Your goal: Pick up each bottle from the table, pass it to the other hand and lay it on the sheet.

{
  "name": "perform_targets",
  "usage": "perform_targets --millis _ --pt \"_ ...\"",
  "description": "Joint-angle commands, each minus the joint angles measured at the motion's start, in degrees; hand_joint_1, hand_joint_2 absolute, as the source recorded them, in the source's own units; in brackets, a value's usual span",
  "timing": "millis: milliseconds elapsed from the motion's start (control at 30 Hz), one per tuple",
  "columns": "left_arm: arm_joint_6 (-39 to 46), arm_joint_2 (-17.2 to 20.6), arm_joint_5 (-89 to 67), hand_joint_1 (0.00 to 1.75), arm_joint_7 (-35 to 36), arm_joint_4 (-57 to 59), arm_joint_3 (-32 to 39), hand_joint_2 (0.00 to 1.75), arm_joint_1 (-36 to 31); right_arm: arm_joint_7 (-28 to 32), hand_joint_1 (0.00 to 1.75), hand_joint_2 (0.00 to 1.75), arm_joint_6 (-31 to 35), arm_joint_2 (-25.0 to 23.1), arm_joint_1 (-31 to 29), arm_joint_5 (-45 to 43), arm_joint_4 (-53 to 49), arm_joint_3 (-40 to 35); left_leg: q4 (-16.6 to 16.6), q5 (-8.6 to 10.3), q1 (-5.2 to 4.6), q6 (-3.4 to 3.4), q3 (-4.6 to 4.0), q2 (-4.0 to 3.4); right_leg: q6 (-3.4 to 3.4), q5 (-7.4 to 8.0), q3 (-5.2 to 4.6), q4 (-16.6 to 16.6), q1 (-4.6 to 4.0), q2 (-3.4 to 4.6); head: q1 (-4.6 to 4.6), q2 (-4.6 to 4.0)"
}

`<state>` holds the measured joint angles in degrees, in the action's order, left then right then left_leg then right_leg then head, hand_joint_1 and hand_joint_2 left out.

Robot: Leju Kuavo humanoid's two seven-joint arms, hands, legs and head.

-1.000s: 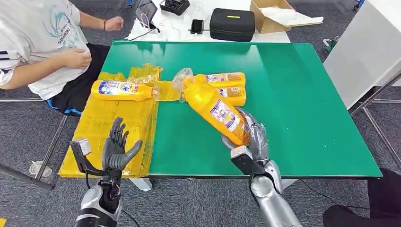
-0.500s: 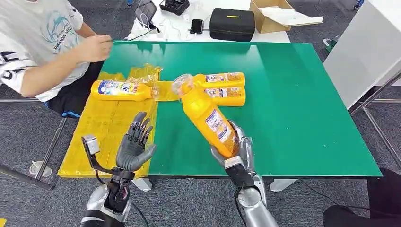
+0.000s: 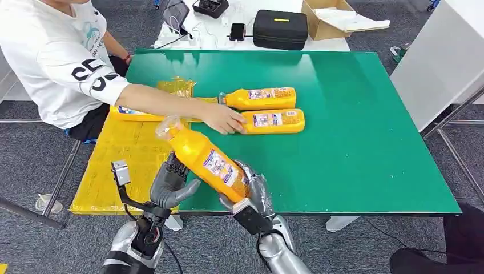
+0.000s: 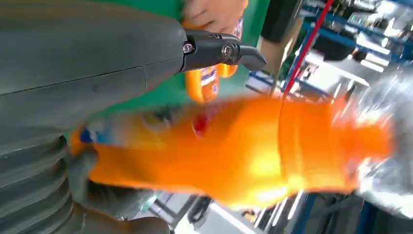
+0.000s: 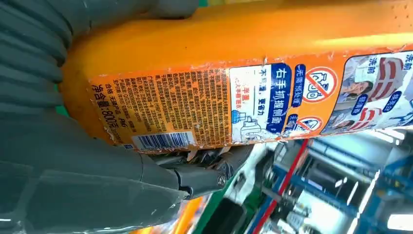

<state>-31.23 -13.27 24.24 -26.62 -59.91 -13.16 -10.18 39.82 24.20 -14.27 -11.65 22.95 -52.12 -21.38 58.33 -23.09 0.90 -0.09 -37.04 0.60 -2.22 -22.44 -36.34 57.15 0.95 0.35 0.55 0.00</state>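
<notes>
Our right hand [image 3: 254, 191] grips bottle [image 3: 205, 160]; left hand [image 3: 171, 184] open beneath. Early release risks drop off tabletop [image 3: 365, 137] edge.

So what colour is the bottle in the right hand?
Orange-yellow, with a blue-and-white label; the bottle in the right hand shows best in the head view.

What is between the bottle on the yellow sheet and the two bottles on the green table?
In the head view, a person's arm and hand stretch across there, the hand touching the nearer table bottle.
</notes>
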Motion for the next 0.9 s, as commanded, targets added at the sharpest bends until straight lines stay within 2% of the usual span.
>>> perform_targets --millis 33,367,500,533,600,633,667,900 --pt "-1.27 2.19 1.38 0.00 0.80 7.40 -4.43 1.75 -4.52 0.18 1.75 1.75 -0.59 -2.50 -7.59 2.29 17.59 -7.47 -0.06 -0.07 -0.01 0.05 0.29 -0.16 0.08 -0.02 0.26 -0.08 -0.02 0.09 0.02 0.00" --pt "-1.28 2.21 1.47 0.00 0.89 8.52 -5.40 1.75 -5.07 0.02 1.75 1.75 -0.98 -4.49 -7.85 4.85 23.36 -10.08 -0.03 -0.07 0.00 0.02 0.22 -0.04 0.08 -0.06 0.21 -0.05 -0.03 -0.01 0.02 0.00" --pt "-1.56 2.02 2.11 0.00 0.50 9.00 -5.18 1.75 -5.57 -0.98 1.75 1.75 -2.00 -4.81 -8.22 5.86 25.09 -11.12 -0.03 -0.21 0.07 0.06 0.57 -0.04 0.21 -0.20 0.59 -0.08 -0.14 -0.11 0.02 0.00" --pt "-1.76 1.96 2.44 0.00 0.39 9.00 -5.02 1.75 -5.59 -1.17 1.75 1.75 -1.94 -4.80 -8.23 6.04 25.30 -11.17 0.00 -0.07 0.02 0.03 0.18 -0.01 0.08 -0.06 0.18 -0.04 -0.05 -0.07 0.00 0.00" --pt "-1.68 1.75 2.91 0.02 0.44 8.62 -4.65 1.75 -5.42 -1.98 1.75 1.75 -2.25 -4.56 -8.33 6.16 25.75 -11.04 0.01 -0.13 0.04 0.07 0.34 0.00 0.12 -0.12 0.36 -0.06 -0.09 -0.13 0.02 0.00" --pt "-1.47 1.69 3.02 0.80 0.64 8.38 -4.53 1.75 -5.26 -1.99 1.75 1.75 -2.30 -4.45 -8.24 5.93 25.78 -10.65 0.00 -0.04 0.00 0.04 0.14 0.03 0.06 -0.06 0.13 -0.02 -0.02 -0.12 0.02 0.02" --pt "-1.04 1.71 2.84 1.75 0.65 8.08 -4.46 1.75 -5.02 -1.83 1.75 1.75 -2.12 -4.34 -8.17 5.87 25.74 -10.35 0.00 -0.07 0.02 0.04 0.20 0.05 0.09 -0.09 0.20 -0.03 -0.05 -0.16 0.00 0.00" --pt "-0.60 1.63 2.59 1.75 0.36 7.72 -4.28 1.75 -4.79 -1.69 1.75 1.75 -2.03 -4.31 -8.11 5.75 25.69 -10.00 0.01 -0.14 0.04 0.06 0.32 0.05 0.12 -0.16 0.35 -0.04 -0.08 -0.18 0.02 0.00"
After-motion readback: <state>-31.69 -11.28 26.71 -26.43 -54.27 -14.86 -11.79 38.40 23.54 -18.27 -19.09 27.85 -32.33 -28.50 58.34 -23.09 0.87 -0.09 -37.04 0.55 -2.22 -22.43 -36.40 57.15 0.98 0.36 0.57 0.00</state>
